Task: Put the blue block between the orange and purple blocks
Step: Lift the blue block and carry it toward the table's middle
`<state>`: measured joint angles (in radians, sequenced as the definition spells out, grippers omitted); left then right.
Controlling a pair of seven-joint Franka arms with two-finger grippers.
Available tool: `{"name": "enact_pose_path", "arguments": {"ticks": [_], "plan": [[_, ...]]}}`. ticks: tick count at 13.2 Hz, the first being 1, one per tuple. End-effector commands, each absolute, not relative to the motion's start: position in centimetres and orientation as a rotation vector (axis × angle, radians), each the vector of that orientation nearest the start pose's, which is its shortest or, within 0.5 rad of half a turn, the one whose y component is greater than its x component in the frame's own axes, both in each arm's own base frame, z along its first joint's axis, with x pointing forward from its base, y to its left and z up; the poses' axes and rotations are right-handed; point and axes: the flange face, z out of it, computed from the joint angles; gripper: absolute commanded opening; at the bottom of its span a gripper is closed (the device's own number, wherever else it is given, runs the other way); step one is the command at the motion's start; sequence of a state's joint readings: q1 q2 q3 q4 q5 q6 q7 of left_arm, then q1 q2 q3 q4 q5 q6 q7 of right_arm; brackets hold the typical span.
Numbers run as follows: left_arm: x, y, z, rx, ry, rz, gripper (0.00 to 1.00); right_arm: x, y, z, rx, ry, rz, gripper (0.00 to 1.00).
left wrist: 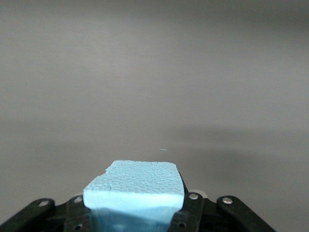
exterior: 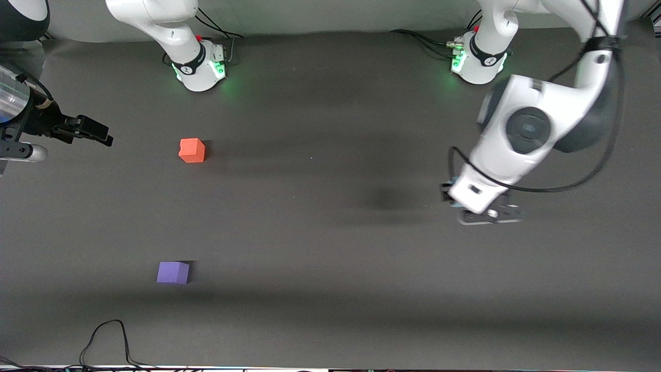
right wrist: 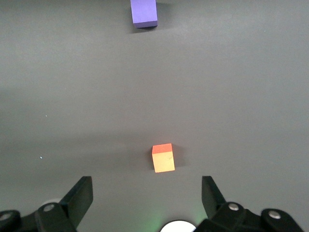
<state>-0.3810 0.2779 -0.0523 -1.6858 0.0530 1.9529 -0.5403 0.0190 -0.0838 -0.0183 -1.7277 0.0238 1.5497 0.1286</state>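
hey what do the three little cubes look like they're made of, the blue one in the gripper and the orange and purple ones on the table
The blue block, gripped by the left gripper, looks like soft foam: its matte top has a fine pebbled texture and one chipped edge. The orange block and the purple block look alike, matte with no shine, so probably the same foam, though their surface texture is too small to tell.
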Motion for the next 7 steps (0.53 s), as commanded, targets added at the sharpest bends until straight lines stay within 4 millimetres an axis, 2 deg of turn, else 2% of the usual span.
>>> {"name": "enact_pose_path", "arguments": {"ticks": [1,4,7], "plan": [[56.7,-34.9,43.9,-3.108,-0.263,-0.033,0.42,52.0,0.2,59.7,-3.094,0.177,0.151,1.0],[53.5,-45.1,43.2,-3.132,-0.313,-0.07,0.42,52.0,0.2,59.7,-3.094,0.177,0.151,1.0],[48.9,-52.6,40.5,-3.131,-0.266,-0.066,0.42,52.0,0.2,59.7,-3.095,0.174,0.151,1.0]]}}
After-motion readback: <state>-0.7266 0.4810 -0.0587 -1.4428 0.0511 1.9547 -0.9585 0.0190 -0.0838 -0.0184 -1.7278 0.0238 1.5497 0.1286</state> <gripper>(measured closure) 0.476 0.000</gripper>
